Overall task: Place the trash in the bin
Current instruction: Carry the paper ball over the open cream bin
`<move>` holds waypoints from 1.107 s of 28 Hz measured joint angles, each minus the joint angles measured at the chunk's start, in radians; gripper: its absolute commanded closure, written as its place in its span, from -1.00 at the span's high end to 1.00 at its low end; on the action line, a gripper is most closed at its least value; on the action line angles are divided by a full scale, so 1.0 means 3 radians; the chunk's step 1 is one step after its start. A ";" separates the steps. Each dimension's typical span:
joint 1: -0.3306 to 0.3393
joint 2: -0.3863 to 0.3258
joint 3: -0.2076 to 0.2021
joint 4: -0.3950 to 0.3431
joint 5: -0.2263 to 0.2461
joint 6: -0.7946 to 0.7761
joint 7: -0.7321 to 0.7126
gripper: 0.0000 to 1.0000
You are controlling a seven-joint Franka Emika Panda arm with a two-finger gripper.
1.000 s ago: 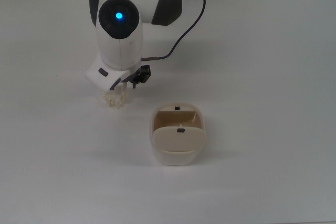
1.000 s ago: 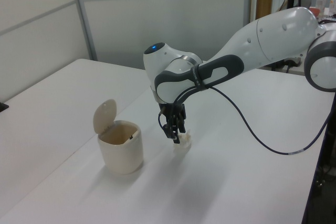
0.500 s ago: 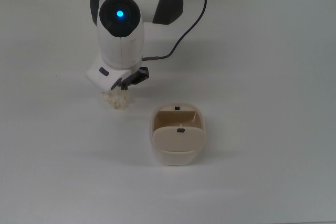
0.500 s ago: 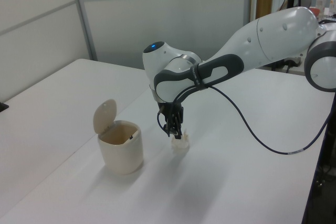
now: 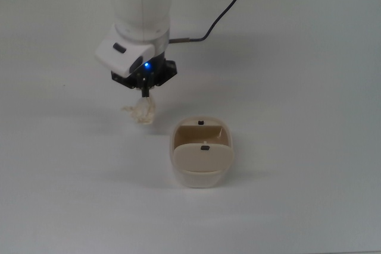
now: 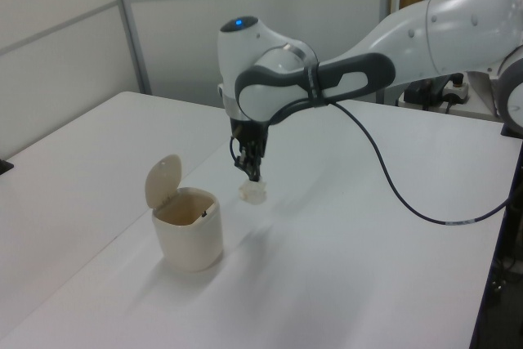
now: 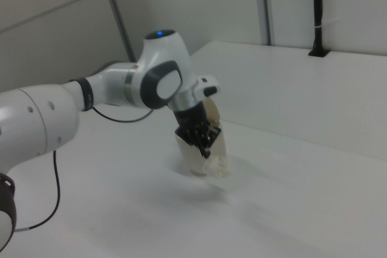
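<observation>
Trash (image 5: 143,112) is a feather-light, squishy paper wad, pinched at its top by the closed gripper (image 5: 144,91) and dangling above the table, just off the top view's left of the open bin (image 5: 202,176), so 1 soft grip does it

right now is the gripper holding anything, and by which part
Yes. The gripper is shut on the trash, pinching the paper wad by its top edge, so it hangs below the fingertips, clear of the table and beside the bin.

Trash (image 5: 143,111) pinched below the gripper (image 5: 144,91): thin, crumpled, matt paper. Bin (image 5: 202,162): smooth matt plastic. Arm (image 6: 270,79) shell: glossy plastic. Table (image 5: 297,87): smooth, matt.
</observation>
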 measured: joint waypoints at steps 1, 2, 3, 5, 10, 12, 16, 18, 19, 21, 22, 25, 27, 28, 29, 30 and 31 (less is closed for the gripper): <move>0.0001 -0.0016 0.0027 0.0019 0.0003 0.0003 0.0000 -1.00; 0.0002 -0.0027 0.0052 0.0035 0.0012 0.0021 0.0000 -1.00; 0.0002 -0.0036 0.0082 0.0052 0.0031 0.0075 0.0000 -1.00; 0.0003 -0.0043 0.0153 0.0075 0.0091 0.0276 0.0000 -1.00; 0.0020 -0.0018 0.0254 0.0075 0.0199 0.0905 0.0001 -1.00; 0.0040 0.0003 0.0266 0.0074 0.0209 0.1086 0.0001 -0.94; 0.0076 0.0059 0.0275 0.0065 0.0211 0.1260 0.0001 -0.08; 0.0082 0.0092 0.0275 0.0063 0.0211 0.1281 0.0001 0.08; 0.0082 0.0104 0.0275 0.0063 0.0211 0.1284 0.0001 0.20; 0.0081 0.0135 0.0274 0.0060 0.0211 0.1285 0.0001 0.97; 0.0081 0.0144 0.0274 0.0059 0.0211 0.1285 0.0001 1.00; 0.0080 0.0164 0.0274 0.0054 0.0211 0.1285 0.0001 1.00; 0.0080 0.0172 0.0274 0.0043 0.0211 0.1285 0.0001 1.00; 0.0079 0.0173 0.0274 0.0038 0.0211 0.1284 0.0001 1.00; 0.0077 0.0174 0.0272 0.0033 0.0211 0.1272 0.0001 1.00; 0.0074 0.0174 0.0270 0.0031 0.0211 0.1232 0.0001 1.00; 0.0069 0.0172 0.0265 0.0031 0.0211 0.1138 0.0001 1.00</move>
